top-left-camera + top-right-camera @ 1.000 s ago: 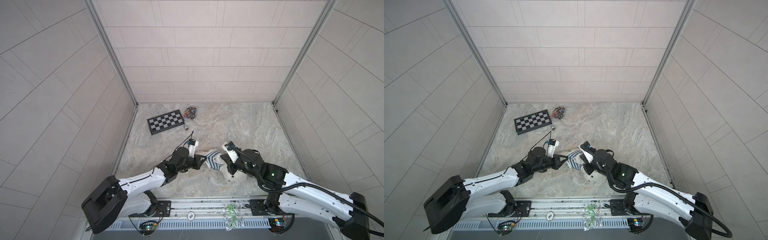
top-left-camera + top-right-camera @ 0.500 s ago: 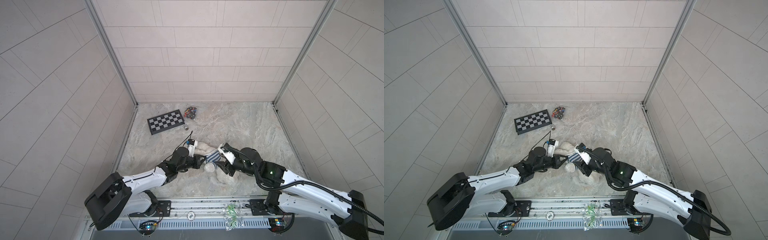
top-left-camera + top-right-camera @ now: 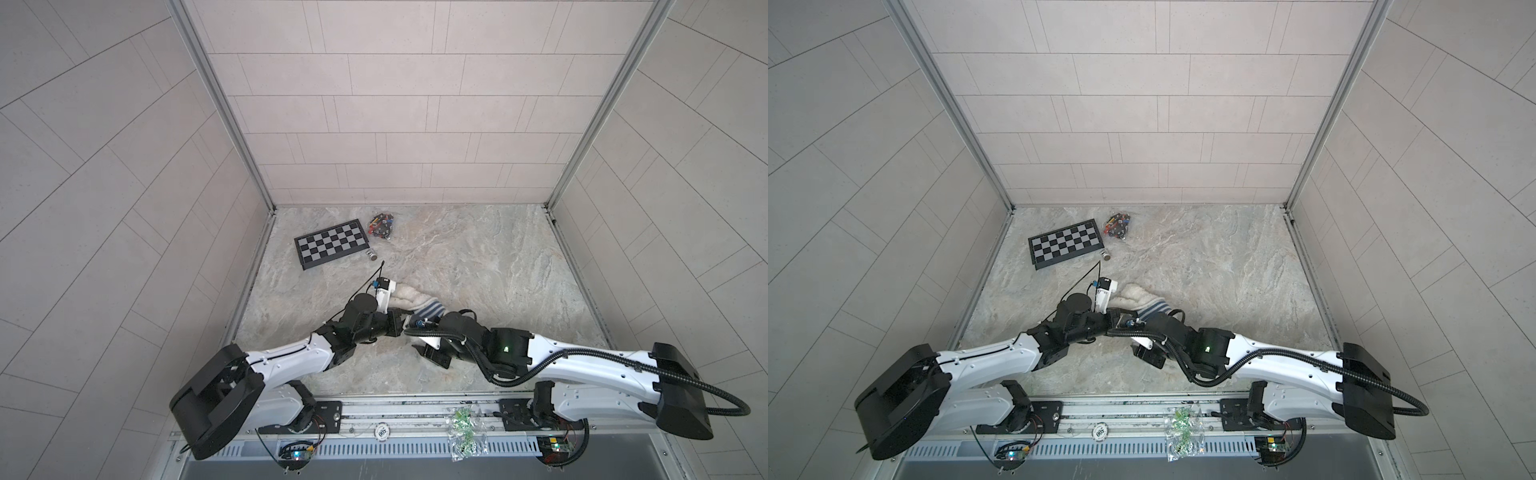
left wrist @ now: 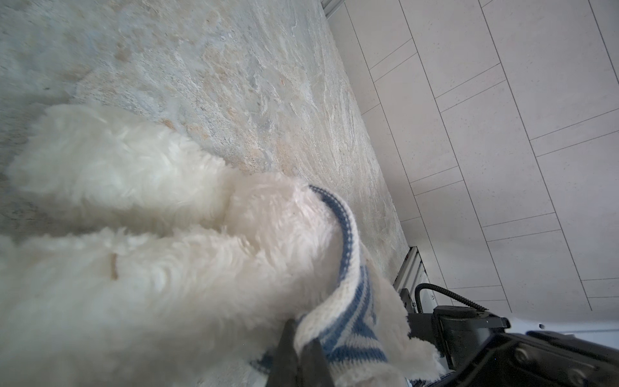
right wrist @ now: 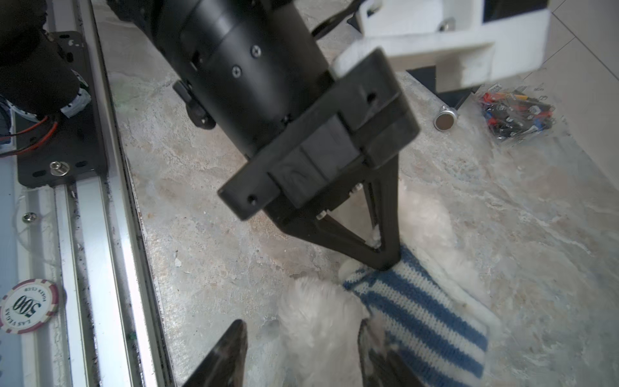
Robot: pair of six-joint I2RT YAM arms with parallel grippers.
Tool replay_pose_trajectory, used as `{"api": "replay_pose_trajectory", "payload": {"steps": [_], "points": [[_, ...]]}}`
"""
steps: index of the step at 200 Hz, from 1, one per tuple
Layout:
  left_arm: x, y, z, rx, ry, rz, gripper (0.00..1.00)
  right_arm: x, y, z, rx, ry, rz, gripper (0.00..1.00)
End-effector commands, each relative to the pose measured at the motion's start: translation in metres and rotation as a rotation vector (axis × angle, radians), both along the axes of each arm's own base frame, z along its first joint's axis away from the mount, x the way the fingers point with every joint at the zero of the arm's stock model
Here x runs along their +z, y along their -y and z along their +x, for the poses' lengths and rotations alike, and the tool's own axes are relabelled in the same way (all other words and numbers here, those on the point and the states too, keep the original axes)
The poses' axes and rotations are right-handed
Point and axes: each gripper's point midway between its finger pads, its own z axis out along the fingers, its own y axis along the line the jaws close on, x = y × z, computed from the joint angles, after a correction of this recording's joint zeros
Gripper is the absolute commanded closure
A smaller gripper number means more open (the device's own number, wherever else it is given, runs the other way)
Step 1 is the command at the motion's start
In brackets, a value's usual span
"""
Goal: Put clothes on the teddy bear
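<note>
The white fluffy teddy bear lies on the stone floor in both top views, its striped blue-and-white shirt bunched round its near end. In the left wrist view my left gripper is shut on the shirt's knitted hem, with the bear's fur beside it. My right gripper is open, its jaws standing on either side of a fluffy limb. One of its fingers sits where the limb meets the shirt. From above, the arms partly hide both sets of jaws.
A chessboard, a small metal cylinder and a bag of coloured bits lie at the back left. A poker chip and a clear bag of green bits rest on the front rail. Tiled walls enclose three sides.
The right gripper has opened and moved left toward the left gripper. Part of the bear has swung to the back left, beside the left wrist. The left gripper keeps its hold.
</note>
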Motion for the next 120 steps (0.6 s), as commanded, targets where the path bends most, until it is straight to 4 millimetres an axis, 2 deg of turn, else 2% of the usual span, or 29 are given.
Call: {"api": "replay_pose_trajectory", "payload": {"steps": [1,36,81,97,120], "points": [[0.012,0.005,0.004,-0.004,0.021,-0.037,1.0,0.001,0.0,0.007,-0.008,0.071,-0.066,0.44],[0.015,0.005,0.004,-0.003,0.022,-0.037,1.0,-0.009,0.002,0.01,-0.009,0.078,-0.134,0.46],[0.016,0.004,0.005,-0.001,0.021,-0.036,1.0,-0.015,0.007,0.017,-0.027,0.109,-0.194,0.61],[0.016,0.004,0.004,-0.003,0.018,-0.035,1.0,-0.013,0.007,0.02,-0.043,0.121,-0.2,0.71],[0.014,0.001,0.003,0.004,0.017,-0.03,1.0,-0.001,0.009,0.022,-0.07,0.132,-0.168,0.92]]}}
